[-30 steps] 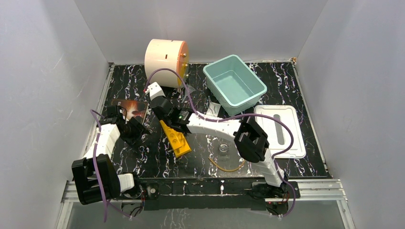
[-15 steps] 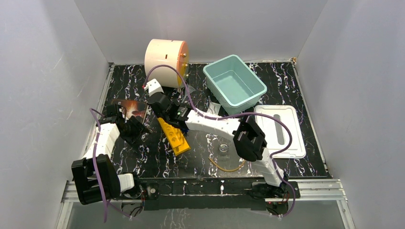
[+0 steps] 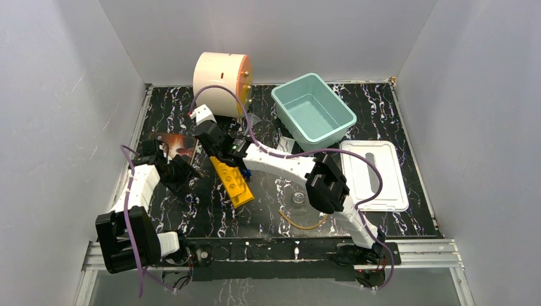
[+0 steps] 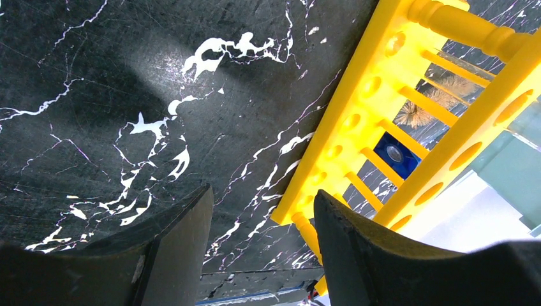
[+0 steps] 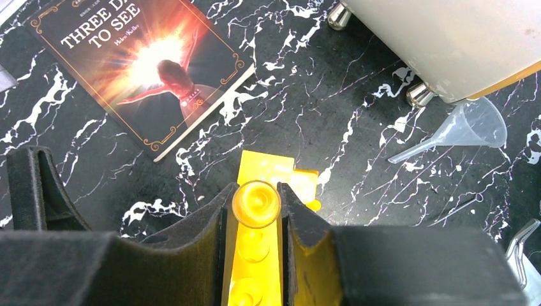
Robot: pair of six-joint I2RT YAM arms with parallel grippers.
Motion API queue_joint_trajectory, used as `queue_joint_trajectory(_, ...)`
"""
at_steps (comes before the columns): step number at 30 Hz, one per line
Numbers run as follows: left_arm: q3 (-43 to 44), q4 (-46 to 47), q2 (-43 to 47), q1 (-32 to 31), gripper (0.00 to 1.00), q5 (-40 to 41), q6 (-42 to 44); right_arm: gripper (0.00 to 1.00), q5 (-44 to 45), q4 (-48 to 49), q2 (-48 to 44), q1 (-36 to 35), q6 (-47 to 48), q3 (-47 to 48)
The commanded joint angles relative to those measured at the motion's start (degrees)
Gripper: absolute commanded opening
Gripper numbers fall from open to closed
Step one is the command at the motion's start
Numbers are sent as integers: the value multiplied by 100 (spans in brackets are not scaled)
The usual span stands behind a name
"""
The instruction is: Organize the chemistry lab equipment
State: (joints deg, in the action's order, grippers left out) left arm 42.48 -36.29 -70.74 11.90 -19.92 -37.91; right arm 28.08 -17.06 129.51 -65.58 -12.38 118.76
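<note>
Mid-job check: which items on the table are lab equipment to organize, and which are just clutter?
Job: yellow tube rack, glass tube, clear funnel, small glass dish, tan rubber loop.
Lying about: book, cream drum.

Both arms are built of smooth white shells and boxy black joints. The left arm (image 3: 137,188), at the lower left of the top view, has a white link and a bulky black block (image 3: 121,239). The right arm (image 3: 281,164), across the middle, has a long white link, a large black joint (image 3: 325,186) and a small white block (image 3: 204,116). A thin purple cable (image 3: 220,95) runs along each arm. At the bottom of the wrist views, the left gripper (image 4: 261,204) and right gripper (image 5: 255,204) have thick matte-black fingers (image 4: 172,242).
</note>
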Motion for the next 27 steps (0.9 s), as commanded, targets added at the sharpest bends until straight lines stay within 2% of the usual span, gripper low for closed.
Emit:
queue_joint_trajectory(1, 66, -155, 121, 49, 57, -160, 80, 37, 63, -107, 39, 28, -24, 298)
queue_joint_trajectory(8, 115, -176, 104, 49, 58, -158, 82, 65, -248, -408, -62, 29, -51, 674)
queue_joint_trajectory(16, 180, -207, 182, 49, 63, -115, 27, 85, -602, -762, -592, 28, -176, 816)
queue_joint_trajectory(22, 218, -307, 441, 49, 65, -187, 16, 89, -919, -584, -1667, 28, -282, -209)
queue_joint_trajectory(27, 160, -467, 788, 51, 65, -305, -28, 88, -995, -284, -2951, 28, -578, -1972)
